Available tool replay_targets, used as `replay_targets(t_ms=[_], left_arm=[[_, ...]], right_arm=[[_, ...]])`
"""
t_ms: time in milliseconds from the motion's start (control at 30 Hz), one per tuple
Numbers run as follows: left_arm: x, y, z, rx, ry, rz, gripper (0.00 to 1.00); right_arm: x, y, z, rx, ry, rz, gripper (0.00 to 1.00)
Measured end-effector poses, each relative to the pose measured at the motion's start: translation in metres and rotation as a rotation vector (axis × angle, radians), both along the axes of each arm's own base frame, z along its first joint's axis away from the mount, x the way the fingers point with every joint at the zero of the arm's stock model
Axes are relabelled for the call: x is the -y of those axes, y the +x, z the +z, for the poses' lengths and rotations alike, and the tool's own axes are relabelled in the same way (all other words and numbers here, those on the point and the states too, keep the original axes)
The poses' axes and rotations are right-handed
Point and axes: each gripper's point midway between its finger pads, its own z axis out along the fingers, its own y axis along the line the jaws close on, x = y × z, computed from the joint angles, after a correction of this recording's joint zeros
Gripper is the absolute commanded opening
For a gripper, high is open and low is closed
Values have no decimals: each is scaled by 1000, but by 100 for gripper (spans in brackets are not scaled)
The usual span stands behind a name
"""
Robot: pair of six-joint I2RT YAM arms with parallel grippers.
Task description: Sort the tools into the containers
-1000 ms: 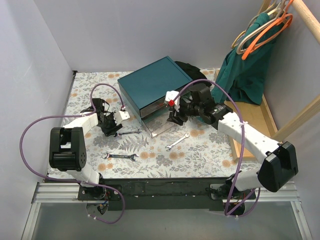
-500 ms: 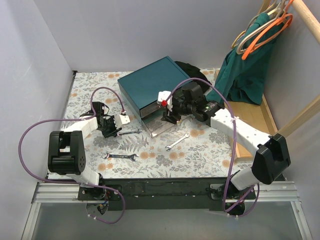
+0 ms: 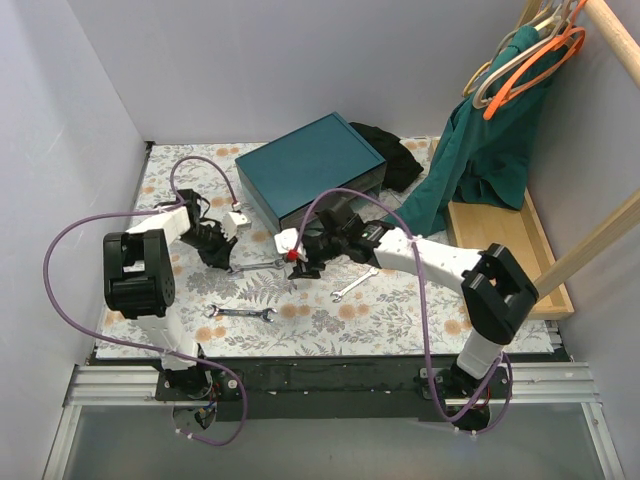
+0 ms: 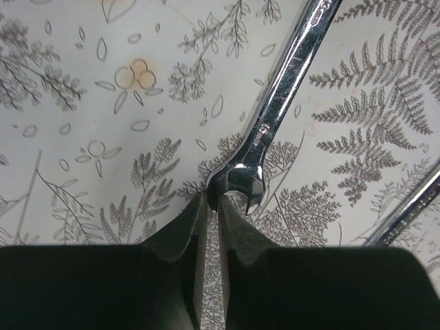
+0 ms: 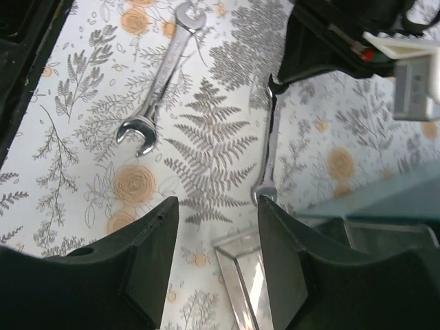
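Note:
The teal box stands at the back middle. The shiny edge of its pulled-out drawer shows under my right gripper. A silver wrench lies flat on the floral cloth. My left gripper sits at its left end. In the left wrist view the fingertips are nearly together, pinching one prong of the wrench. My right gripper is open and empty over the wrench's other end. Two more wrenches lie nearer the front. No screwdrivers show.
A light wooden tray lies at the right under a green garment on hangers. A black cloth lies behind the box. The front wrench also shows in the right wrist view. Walls close the left and back.
My right arm has swung left from the drawer front to hang over the wrench's right end. My left gripper has stayed at the wrench's left end, its arm folding in slightly.

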Motion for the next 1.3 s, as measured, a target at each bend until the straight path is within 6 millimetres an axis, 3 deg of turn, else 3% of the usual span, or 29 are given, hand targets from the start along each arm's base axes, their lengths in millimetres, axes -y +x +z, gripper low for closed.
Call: replay_targets(t_ms=[200,367,633,867,933,1033,1067,1200,1233,1300], left_arm=[[-11,-19,-1,-102,-65,65,1],[-12,-29,-1,-183,-113,92,1],[-10,-47,0,-307,-143,107,1],[-12,-57,1,-352,-141,118,0],[-13,-58,1,-358,-142,123,0],[-13,-61,2,-370,-145,127,0],[-13,-62,2,-373,-146,128,0],[-11,-70,2,-397,-154,133,7],[-11,-71,2,-398,-154,136,17],[-13,-70,3,-393,-154,145,26]], right_arm=[[-38,-20,-34,33,-10,87,58],[-68,-19,-54,64,-27,101,58],[-92,10,-74,146,-61,9,57],[-105,1,-116,147,-127,11,57],[-111,-2,-116,153,-123,16,56],[-118,0,-115,172,-123,4,47],[-121,1,-117,177,-126,-3,34],[-129,8,-122,195,-122,-24,6],[-130,9,-122,201,-121,-23,2],[-133,10,-118,214,-117,-13,1]])
